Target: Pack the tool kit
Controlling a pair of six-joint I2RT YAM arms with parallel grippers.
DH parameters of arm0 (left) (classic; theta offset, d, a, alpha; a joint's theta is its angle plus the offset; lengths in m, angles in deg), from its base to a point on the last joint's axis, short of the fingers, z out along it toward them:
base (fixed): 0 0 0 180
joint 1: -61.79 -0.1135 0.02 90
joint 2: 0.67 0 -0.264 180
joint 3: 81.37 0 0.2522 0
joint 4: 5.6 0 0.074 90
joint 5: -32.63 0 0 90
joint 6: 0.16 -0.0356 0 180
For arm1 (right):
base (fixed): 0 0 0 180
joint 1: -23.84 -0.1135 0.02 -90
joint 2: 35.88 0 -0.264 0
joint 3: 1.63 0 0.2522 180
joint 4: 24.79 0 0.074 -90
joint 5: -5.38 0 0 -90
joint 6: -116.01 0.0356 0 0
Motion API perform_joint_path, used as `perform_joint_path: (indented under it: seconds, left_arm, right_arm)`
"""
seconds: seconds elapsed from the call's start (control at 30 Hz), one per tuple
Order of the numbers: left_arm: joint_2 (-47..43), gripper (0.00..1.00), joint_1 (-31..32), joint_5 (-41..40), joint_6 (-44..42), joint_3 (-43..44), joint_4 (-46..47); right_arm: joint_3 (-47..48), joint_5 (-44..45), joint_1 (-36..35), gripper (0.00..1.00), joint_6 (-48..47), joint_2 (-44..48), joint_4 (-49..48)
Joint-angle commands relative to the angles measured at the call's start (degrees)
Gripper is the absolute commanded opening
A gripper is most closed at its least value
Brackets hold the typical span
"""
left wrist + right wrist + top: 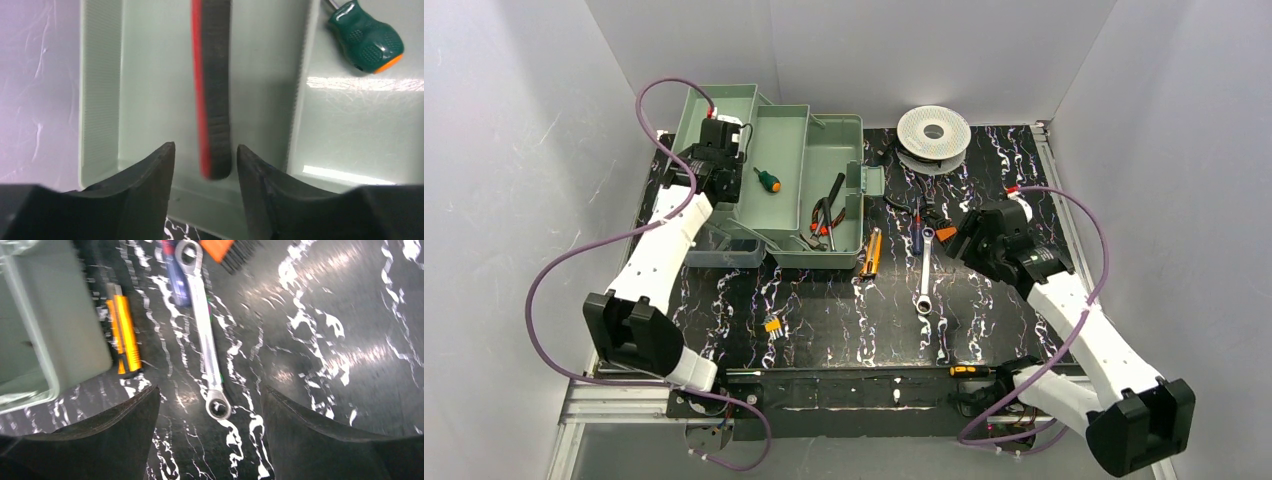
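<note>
Green toolbox [784, 135] sits at eleven o'clock on the desk [824, 320], its lid hard to make out. Left wrist: left pincer [205, 146] is slightly parted beside a red-black handle [215, 75] (tool head cut off); lift straight up. Right wrist: right pincer [210, 388] is spread above the wrench [205, 335]; centre on its shank.

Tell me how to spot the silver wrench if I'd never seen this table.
Find the pale green plastic toolbox on the black marbled table. To its right lie a yellow utility knife, then the silver wrench. It alone is bare shiny metal, with a ring at each end.
</note>
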Motion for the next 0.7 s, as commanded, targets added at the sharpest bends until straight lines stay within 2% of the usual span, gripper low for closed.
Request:
perform_joint_path:
  seconds: [0.0, 0.07, 0.17, 0.23, 0.33, 0.43, 0.57, 0.67]
  left_arm:
    - [-0.08, 0.59, -0.27, 4.65, 1.58, 1.3, -0.36]
    - [-0.44, 0.73, -0.3, 5.86, 1.84, 1.35, -0.46]
    - [-2.04, 0.81, -0.25, 7.79, 1.91, 1.39, -0.3]
    - [-3.92, 0.85, -0.26, 11.0, 3.76, 0.94, 0.43]
    - [-8.33, 0.92, -0.25, 18.94, 4.51, -0.71, 2.69]
    - [-13.16, 0.98, 0.12, 27.17, 6.93, -2.24, 5.16]
    - [-18.22, 0.98, 0.72, 37.49, 11.74, -4.79, 7.24]
    - [-20.1, 0.98, 1.32, 41.81, 13.75, -6.48, 7.67]
  right_arm:
    - [2.98, 6.45, -0.01, 0.8, 8.16, -3.0, 11.8]
    - [2.83, 6.85, -0.01, 0.8, 10.55, -3.92, 14.5]
    - [1.49, 5.71, -0.01, 0.8, 13.14, -4.37, 16.09]
    - [-0.36, 2.71, -0.01, 0.78, 12.45, -4.35, 13.69]
    - [-3.16, -6.59, -0.01, 0.73, 3.03, -5.22, 4.69]
    - [-2.92, -12.35, -0.1, 0.75, -5.87, -7.87, -1.97]
    - [3.61, -3.66, -0.03, 0.76, -9.25, -15.5, 0.02]
    - [10.12, 0.32, -0.1, 0.76, -10.95, -22.55, 0.95]
